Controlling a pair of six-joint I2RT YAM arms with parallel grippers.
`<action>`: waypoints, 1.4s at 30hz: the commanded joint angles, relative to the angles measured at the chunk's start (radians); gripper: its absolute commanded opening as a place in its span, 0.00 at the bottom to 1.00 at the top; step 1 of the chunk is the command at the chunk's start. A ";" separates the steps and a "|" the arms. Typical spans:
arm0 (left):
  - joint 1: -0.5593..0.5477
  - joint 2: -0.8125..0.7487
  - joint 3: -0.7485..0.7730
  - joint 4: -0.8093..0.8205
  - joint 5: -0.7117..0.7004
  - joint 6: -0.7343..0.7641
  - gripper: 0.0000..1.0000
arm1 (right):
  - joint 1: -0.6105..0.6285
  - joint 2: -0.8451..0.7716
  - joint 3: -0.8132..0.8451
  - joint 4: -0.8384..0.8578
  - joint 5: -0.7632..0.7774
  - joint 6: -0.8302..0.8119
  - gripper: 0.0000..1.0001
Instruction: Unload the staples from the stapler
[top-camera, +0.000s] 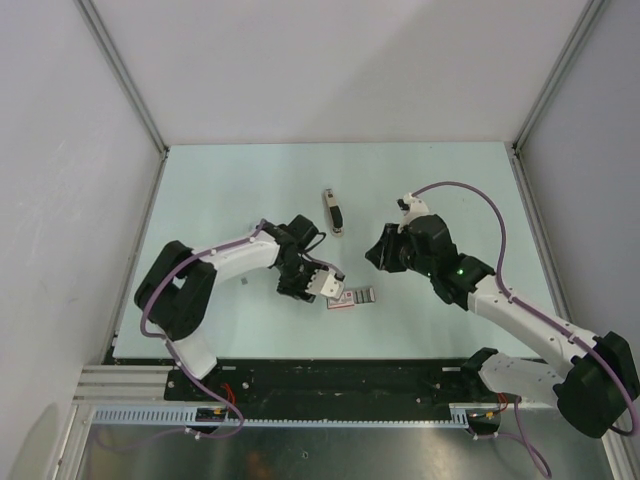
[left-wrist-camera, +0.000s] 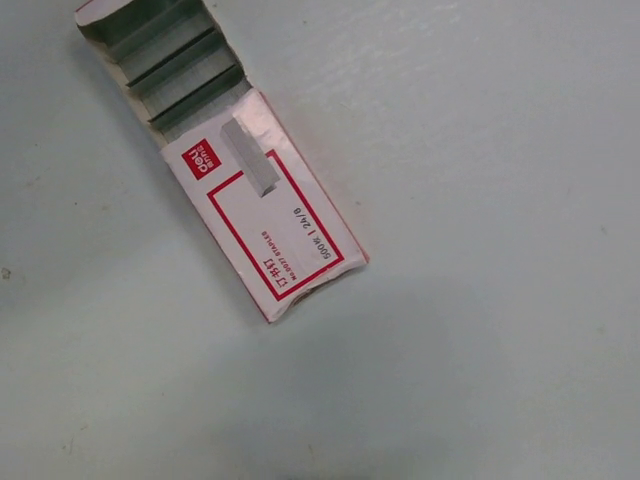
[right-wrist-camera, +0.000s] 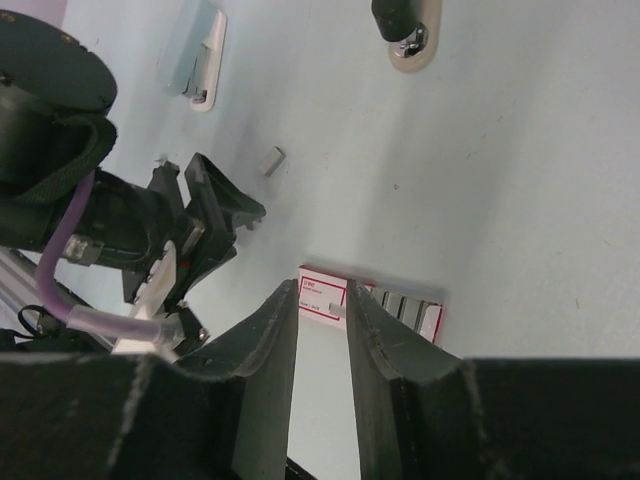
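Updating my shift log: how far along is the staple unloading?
Looks done: one strip of staples lies on the staple box, what looks like another on the table. In hand: nothing; left claw and right claw are empty near the box. Left: the stapler lies apart from both; whether it holds more isn't visible.

Table (top-camera: 230, 190): pale mint-green top, matte, was faintly scuffed.
Back wall (top-camera: 340, 70): plain white panel stood at the far edge.
Side walls (top-camera: 60, 200): white panels, both sides.
Corner posts (top-camera: 125, 75): bare aluminium.
Near edge: slotted metal rail (top-camera: 330, 422).
Light: even, shadows were soft.
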 joint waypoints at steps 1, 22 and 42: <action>-0.005 0.031 0.049 -0.015 -0.018 0.022 0.54 | -0.005 -0.033 -0.006 0.042 -0.028 -0.017 0.30; -0.022 0.085 0.101 -0.033 -0.070 -0.106 0.04 | -0.017 -0.058 -0.005 0.030 -0.042 -0.025 0.29; 0.349 -0.081 0.808 -0.002 0.936 -1.193 0.01 | -0.105 -0.113 0.123 0.289 -0.400 0.086 0.52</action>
